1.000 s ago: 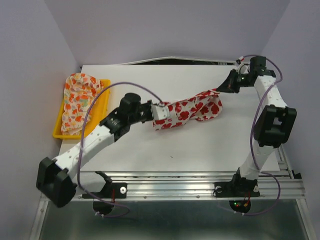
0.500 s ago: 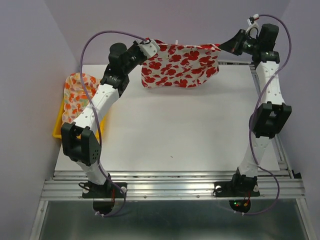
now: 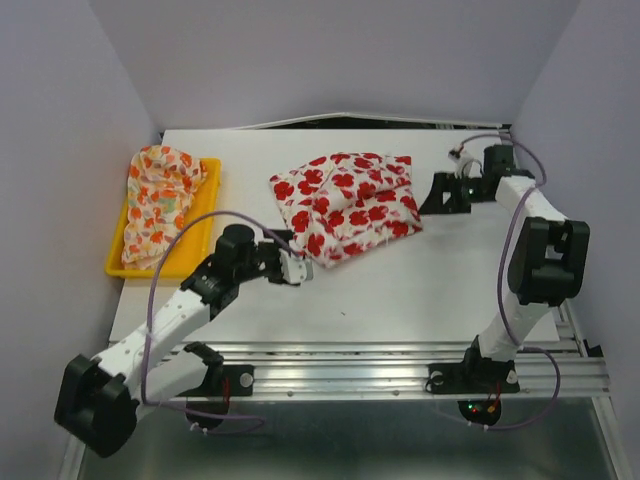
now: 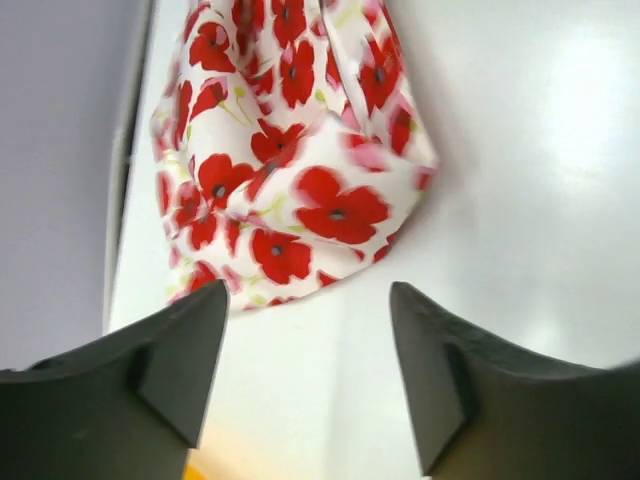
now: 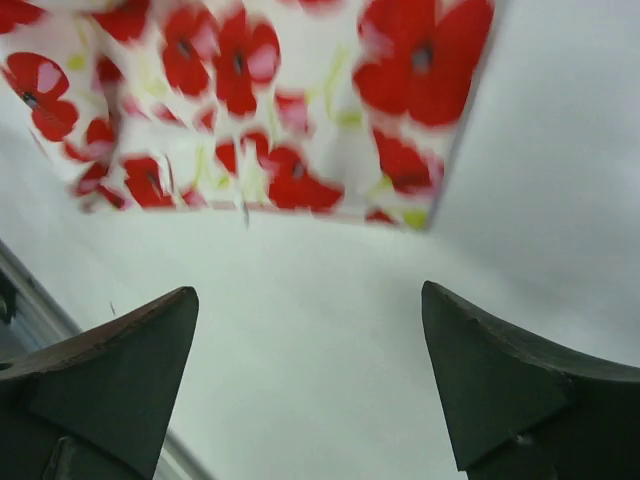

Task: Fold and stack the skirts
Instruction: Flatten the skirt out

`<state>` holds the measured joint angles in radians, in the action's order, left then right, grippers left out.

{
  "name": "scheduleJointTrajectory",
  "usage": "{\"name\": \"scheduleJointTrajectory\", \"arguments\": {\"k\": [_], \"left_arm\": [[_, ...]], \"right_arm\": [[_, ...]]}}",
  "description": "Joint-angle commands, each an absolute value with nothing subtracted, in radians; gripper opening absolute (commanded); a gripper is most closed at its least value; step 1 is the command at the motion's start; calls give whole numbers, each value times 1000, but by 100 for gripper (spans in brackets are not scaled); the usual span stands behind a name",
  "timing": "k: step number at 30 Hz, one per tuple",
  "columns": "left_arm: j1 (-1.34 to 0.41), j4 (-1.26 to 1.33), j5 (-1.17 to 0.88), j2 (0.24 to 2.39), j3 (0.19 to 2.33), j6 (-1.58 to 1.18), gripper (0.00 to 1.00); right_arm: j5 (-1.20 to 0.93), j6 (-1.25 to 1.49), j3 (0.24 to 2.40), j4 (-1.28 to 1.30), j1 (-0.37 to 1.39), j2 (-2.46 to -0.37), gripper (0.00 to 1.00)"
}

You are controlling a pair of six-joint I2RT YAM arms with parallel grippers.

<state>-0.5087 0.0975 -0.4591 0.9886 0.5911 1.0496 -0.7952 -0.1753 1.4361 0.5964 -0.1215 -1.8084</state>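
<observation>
The white skirt with large red flowers lies rumpled on the table's far middle; it also fills the top of the left wrist view and of the right wrist view. My left gripper stands open just off its near-left corner, nothing between the fingers. To the skirt's right, my right gripper is open and empty, a little short of the cloth's edge. The cream skirt with orange, red and green print lies crumpled in the yellow tray.
The yellow tray sits at the table's left edge. White tabletop stretches in front of the flowered skirt. Grey walls close in on the left, right and back. The aluminium rail with the arm bases runs along the near edge.
Both grippers held the flowered skirt stretched up in the air half a second ago. Now it lies rumpled on the table, both grippers have let go and drawn back.
</observation>
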Motion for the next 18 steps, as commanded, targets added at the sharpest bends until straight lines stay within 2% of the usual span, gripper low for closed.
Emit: {"name": "scheduleJointTrajectory", "arguments": {"k": [1, 5, 8, 9, 11, 14, 18], "left_arm": [[-609, -99, -494, 728, 557, 987, 88], [-624, -265, -480, 747, 644, 896, 83], [-626, -351, -462, 874, 765, 834, 70], [-627, -332, -448, 915, 794, 781, 67], [-644, -350, -457, 1064, 894, 697, 61], [-710, -316, -358, 1233, 977, 591, 60], [-781, -301, -298, 1422, 1150, 482, 58]], "right_arm": [[-658, -434, 1270, 848, -137, -1685, 100], [-594, -477, 1256, 856, -137, -1577, 100], [-531, -546, 1281, 867, -137, -1562, 87], [-511, -548, 1281, 853, -137, -1562, 75], [-486, -526, 1279, 807, -137, -1569, 65], [-471, -502, 1275, 697, -121, -1583, 57], [-472, -485, 1284, 612, -46, -1623, 55]]}}
